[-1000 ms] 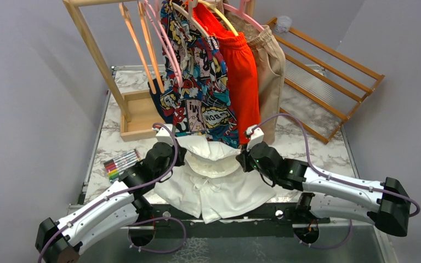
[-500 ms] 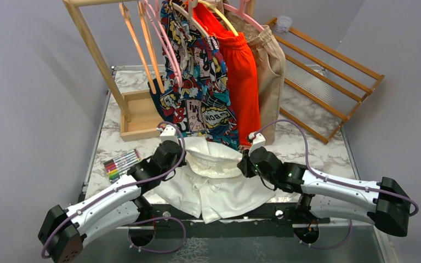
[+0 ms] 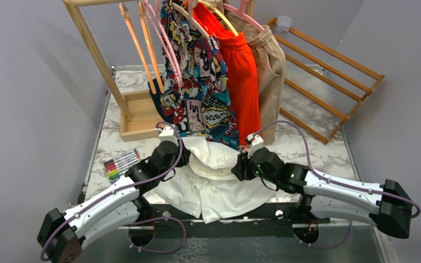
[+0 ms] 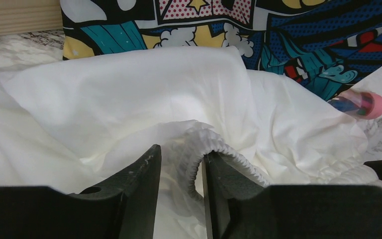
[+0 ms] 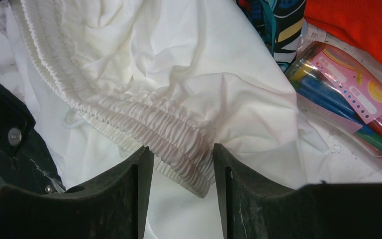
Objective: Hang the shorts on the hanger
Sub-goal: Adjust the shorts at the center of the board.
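**Lying at six o'clock: white shorts between two parted grippers**

Marble-patterned table fills the top view, with a wooden rack standing at its twelve o'clock end. On the rack hang comic-print shorts, orange-red shorts and beige shorts. The hanger, thin and pink, hangs bare at the comic print's nine o'clock side.

The shorts lie crumpled on the table at six o'clock, below the hanging clothes, with the legs spread toward the arm bases. The gathered waistband is bunched up at the twelve o'clock end.

The left gripper sits at the waistband's nine o'clock end. Its jaws are parted, and a loop of elastic stands loose between them. The right gripper sits at the three o'clock end, released too, with the ruched band lying uncompressed across its gap.

A pack of markers lies at the table's eight o'clock edge.
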You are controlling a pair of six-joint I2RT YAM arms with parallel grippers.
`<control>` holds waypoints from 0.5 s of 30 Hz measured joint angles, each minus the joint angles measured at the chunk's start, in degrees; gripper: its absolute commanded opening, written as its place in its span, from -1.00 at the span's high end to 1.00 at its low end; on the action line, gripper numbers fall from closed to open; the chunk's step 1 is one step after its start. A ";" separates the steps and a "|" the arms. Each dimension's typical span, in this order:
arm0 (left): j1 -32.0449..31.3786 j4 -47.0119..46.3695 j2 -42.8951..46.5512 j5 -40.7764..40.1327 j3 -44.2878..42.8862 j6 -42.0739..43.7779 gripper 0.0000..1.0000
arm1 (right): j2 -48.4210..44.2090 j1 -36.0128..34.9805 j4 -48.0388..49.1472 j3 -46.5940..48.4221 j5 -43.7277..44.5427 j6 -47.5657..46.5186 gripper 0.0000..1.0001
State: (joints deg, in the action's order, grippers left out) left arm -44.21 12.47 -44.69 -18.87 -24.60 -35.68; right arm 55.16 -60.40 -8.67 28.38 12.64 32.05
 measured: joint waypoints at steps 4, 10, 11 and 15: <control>0.00 0.09 0.55 0.85 0.00 -0.44 0.02 | -0.09 0.00 -0.02 0.07 -1.16 -0.94 -0.05; 0.00 1.46 0.48 2.01 -0.72 -0.98 -0.42 | -0.17 0.00 -0.57 1.18 -1.64 -2.03 -0.21; 0.00 1.92 0.48 2.08 -1.14 -1.01 -0.50 | -0.20 0.00 -0.57 1.22 -1.64 -2.12 -0.26; 0.00 4.55 0.61 3.08 -4.13 -1.14 -0.97 | -1.27 0.00 -1.09 2.08 -3.30 -3.89 -0.42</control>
State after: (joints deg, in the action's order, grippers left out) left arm -44.21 17.02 -44.07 -15.79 -28.73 -36.82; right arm 53.89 -60.40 -9.76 30.46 9.34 28.16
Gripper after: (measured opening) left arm 0.804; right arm 0.670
